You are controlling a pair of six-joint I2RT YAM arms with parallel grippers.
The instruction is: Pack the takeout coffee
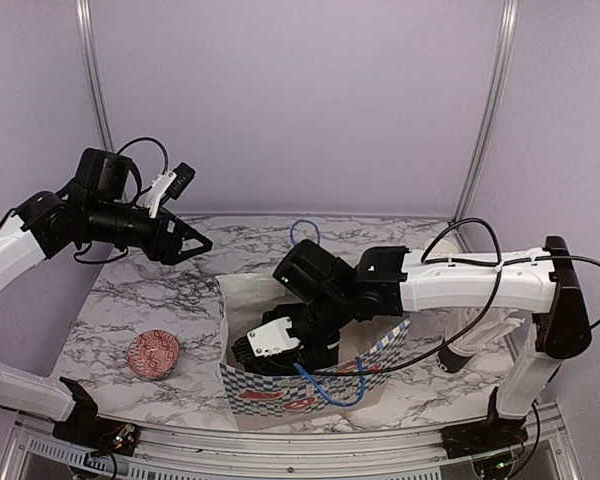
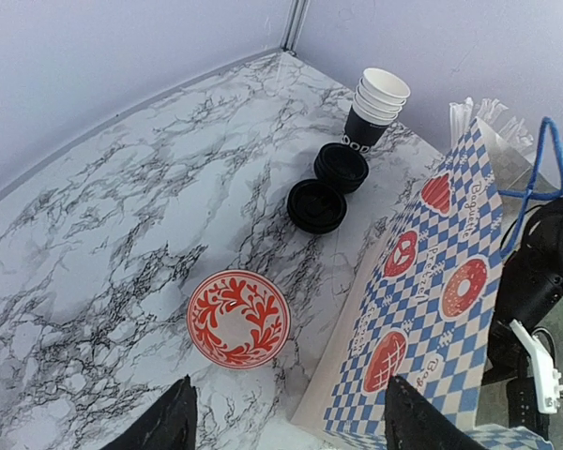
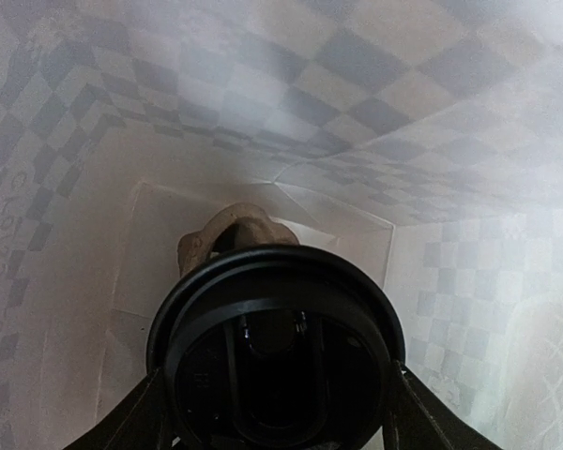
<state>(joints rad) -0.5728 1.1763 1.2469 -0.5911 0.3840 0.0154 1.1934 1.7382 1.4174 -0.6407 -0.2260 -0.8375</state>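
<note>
Currently the right gripper (image 3: 275, 380) is deep inside the paper bag (image 1: 280, 392), closed on a lidded cup (image 3: 274, 272). In the right wrist view its 2 fingers (image 3: 143, 417) press against opposite sides of the round black lid, which fills the lower middle of the frame. The bag's pale checkered walls rise all around it. The cup is upright, but I cannot tell whether its base touches the bag's floor. A pale rounded shape lies on that floor just behind the lid; I cannot make out what it is.

The bag stands open near the front middle of the marble tabletop (image 1: 150, 290), with one blue cord handle (image 1: 332, 388) up and the front one hanging down.

The left gripper (image 2: 290, 382) hangs high over the left side of the tabletop, spread wide and holding nothing. Below it sits a red bowl (image 2: 237, 319), just beside the bag's printed side. Farther back, 2 black lids (image 2: 316, 205) rest on the tabletop, touching each other. A stack of open cups (image 2: 377, 108), white with a black one at the bottom, stands just beyond them. White straws (image 2: 488, 117) show behind the bag's top edge.
</note>
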